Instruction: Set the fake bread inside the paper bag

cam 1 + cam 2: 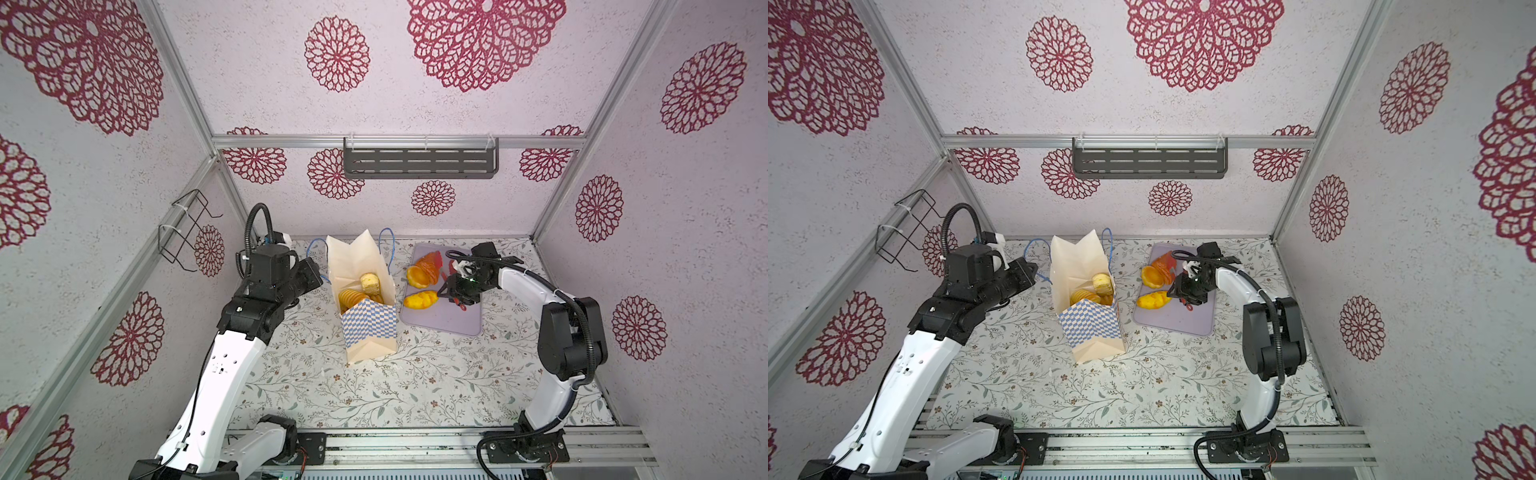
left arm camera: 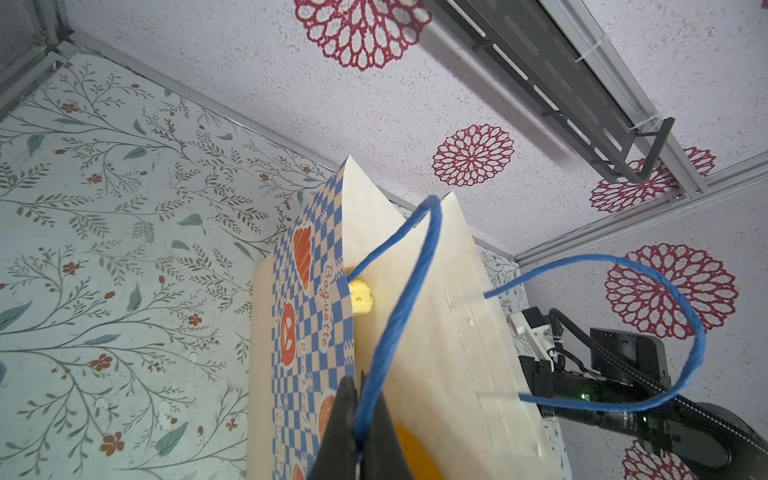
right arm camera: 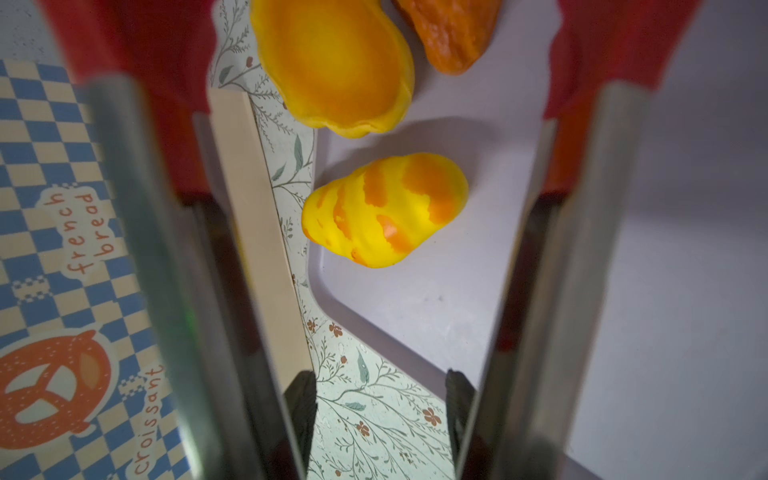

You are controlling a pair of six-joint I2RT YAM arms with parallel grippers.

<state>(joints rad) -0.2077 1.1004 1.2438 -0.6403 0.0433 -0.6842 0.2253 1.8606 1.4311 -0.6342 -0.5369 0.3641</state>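
On the floral tabletop, found the paper bag (image 1: 368, 328) standing upright, mouth open, just beside the lilac tray (image 1: 449, 322). Noted the left gripper (image 2: 359, 419) clenched on one blue cord handle (image 2: 399, 299) of the bag, apparently to steady it and keep the mouth apart.

Counted at least two items already inside the bag: a pale yellow bun (image 1: 370, 283) and a ridged golden loaf (image 1: 351, 298). Glimpsed an orange edge beside them in both top views; could not confirm it as a third piece.

Recorded three pieces outstanding on the tray: a striped yellow loaf (image 3: 384, 212), a rounded orange-yellow bun (image 3: 332, 62), and an orange-brown croissant (image 3: 453, 33) close against that bun, contact not confirmed.

Observed the right gripper (image 3: 378, 411) over the tray, clamped by both fingers onto the metal arms of red-tipped tongs (image 3: 540, 257); grasping the tongs, therefore, and no bread. Saw the tong arms spread wide and gripping nothing. Sighted the striped loaf in the gap between them in the right wrist view, but could not establish the height above it.

Judged the task roughly half done. Assessed the step in hand as lining the tongs up on the striped loaf, with the squeeze, the carry across and the release over the bag mouth not yet made. Expected the same round twice more for the bun and croissant.
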